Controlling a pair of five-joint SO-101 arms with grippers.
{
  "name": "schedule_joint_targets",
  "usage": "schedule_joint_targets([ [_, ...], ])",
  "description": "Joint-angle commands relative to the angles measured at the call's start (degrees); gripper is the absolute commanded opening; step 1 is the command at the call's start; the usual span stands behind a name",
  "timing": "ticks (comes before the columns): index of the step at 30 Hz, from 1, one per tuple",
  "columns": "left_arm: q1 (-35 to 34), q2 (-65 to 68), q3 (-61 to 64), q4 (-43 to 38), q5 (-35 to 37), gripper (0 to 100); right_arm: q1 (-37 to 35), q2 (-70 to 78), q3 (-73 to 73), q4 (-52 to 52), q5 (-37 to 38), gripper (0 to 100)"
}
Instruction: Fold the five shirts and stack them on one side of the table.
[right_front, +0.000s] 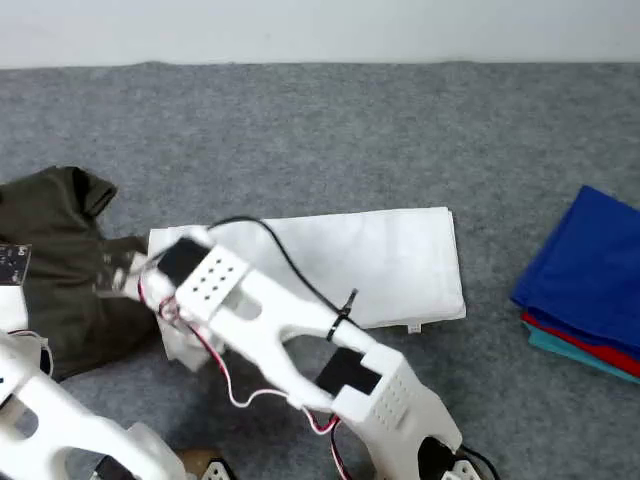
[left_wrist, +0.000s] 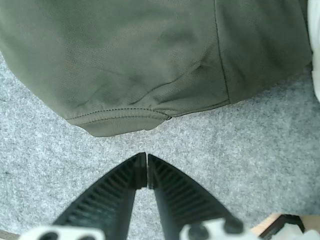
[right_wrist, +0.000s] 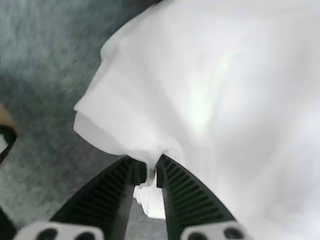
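A white shirt lies partly folded across the middle of the table. My right arm stretches over its left end. My right gripper is shut on a bunched fold of the white shirt, lifting that edge off the grey surface. An olive shirt lies crumpled at the left. My left gripper is shut with nothing in it, hovering over the bare grey surface just short of the hem of the olive shirt.
A stack of folded shirts, blue on top of red and teal, sits at the right edge. The grey carpet-like table top is bare at the back. The left arm's white body fills the near left corner.
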Motion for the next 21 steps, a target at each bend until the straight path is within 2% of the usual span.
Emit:
schedule_joint_targets([
  [1,0.09,-1.49,-0.4,-1.14,-0.79,2,3.91,-0.22,-5.19,-1.1,0.09,1.0],
  [10,0.18,-1.49,0.48,-1.32,-0.88,2,11.03,5.67,-5.36,-8.66,4.48,1.3],
  [12,0.18,-1.49,1.98,-2.46,-0.88,2,12.26,6.81,-5.45,-9.63,4.4,4.4],
  [16,0.18,-1.58,4.09,-2.9,-0.88,2,14.29,7.25,-5.45,-11.65,4.13,18.0],
  [21,0.18,-1.58,4.18,-2.81,-0.88,2,17.36,7.52,-5.45,-18.42,4.13,19.9],
])
